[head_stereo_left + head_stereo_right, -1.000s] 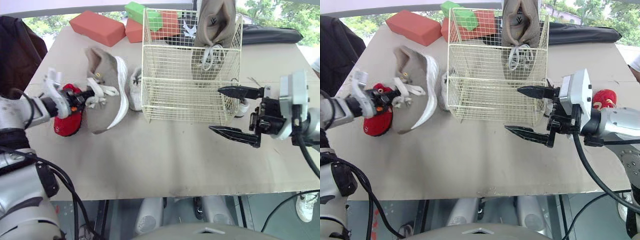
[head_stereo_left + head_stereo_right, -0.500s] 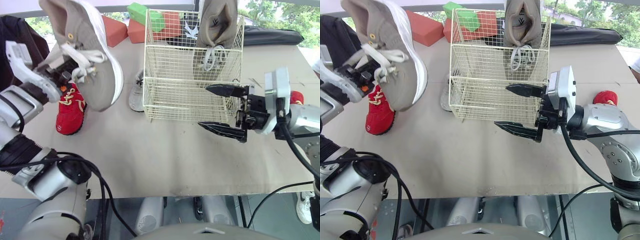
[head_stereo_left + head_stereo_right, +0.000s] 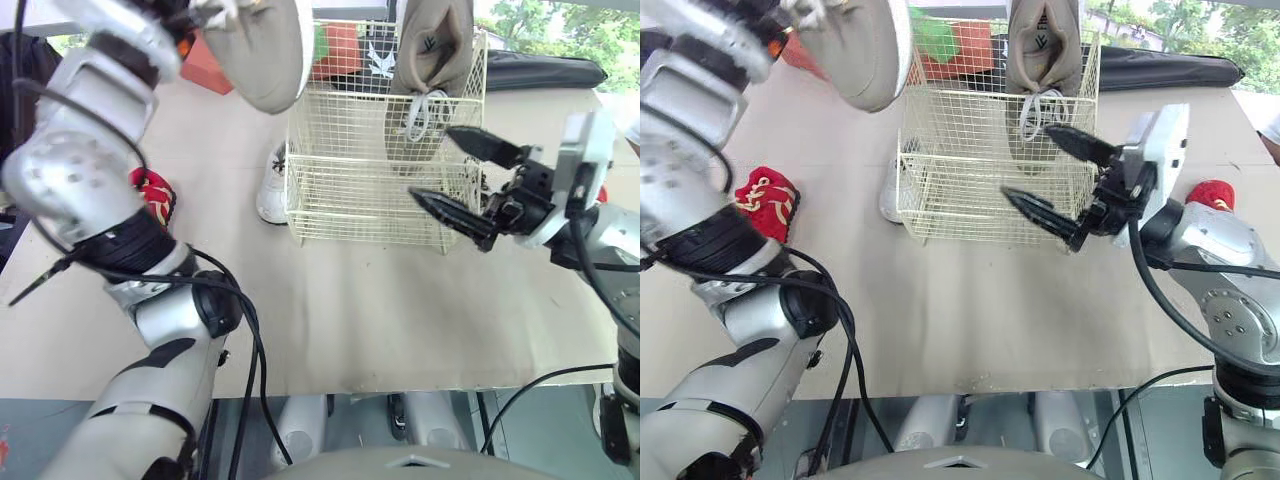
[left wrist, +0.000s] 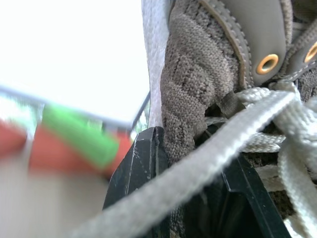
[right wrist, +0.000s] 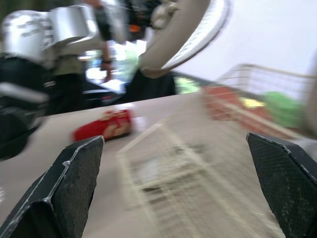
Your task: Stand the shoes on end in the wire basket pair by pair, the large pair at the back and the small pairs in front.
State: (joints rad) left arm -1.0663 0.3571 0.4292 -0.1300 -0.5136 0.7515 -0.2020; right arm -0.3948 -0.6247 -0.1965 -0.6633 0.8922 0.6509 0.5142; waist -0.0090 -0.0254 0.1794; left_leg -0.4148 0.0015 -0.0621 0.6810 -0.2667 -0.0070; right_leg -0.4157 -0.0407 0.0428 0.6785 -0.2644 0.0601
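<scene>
So far I've one grey sneaker [image 3: 430,60] upright at the wire basket's [image 3: 340,215] back, its twin [image 3: 265,50] clamped in my left gripper [image 4: 190,188] above the back left corner, right gripper [image 3: 432,163] spread, red shoe [image 3: 152,192] and white shoe [image 3: 270,185] left on the table [image 3: 330,300].

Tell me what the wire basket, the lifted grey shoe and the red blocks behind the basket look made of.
Wire basket: thin metal wire with a cream coating, faintly glossy, joined in an open grid.
Grey shoe: knit fabric upper with a ribbed weave, brass-looking eyelets and woven, cotton-like laces.
Red blocks: probably matte foam, perhaps painted wood. Their flat, dull faces leave it open.
</scene>
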